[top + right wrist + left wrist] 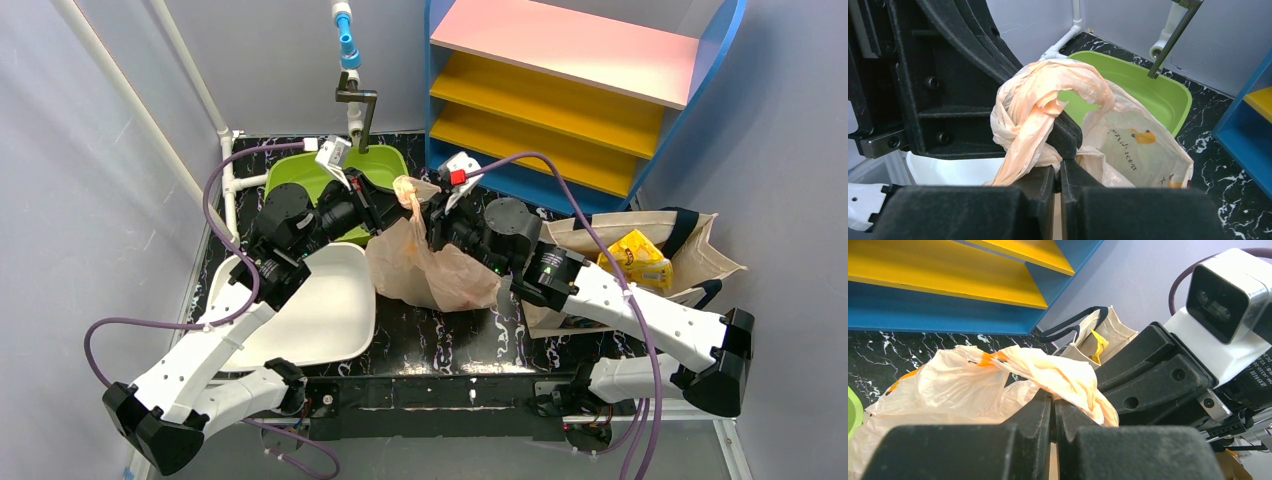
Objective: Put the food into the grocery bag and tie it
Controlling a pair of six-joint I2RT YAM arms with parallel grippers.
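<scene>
The grocery bag [432, 268], thin beige plastic with yellow marks, stands in the middle of the table, bulging. Its handles [407, 190] are gathered and twisted above it. My left gripper [390, 206] is shut on a handle strand from the left, and my right gripper [431, 214] is shut on one from the right, the two almost touching. In the left wrist view the jaws [1053, 401] pinch plastic [1068, 377]. In the right wrist view the jaws [1058, 165] pinch the looped handle [1043, 100]. A yellow packet [640, 258] lies in the canvas tote [690, 262]. Other food is hidden.
A green basin [300, 176] sits behind the left gripper and a white basin [325, 310] at the front left. The cream tote with navy handles lies at the right. A blue shelf unit [580, 90] stands at the back right, with a pipe stand [352, 100] beside it.
</scene>
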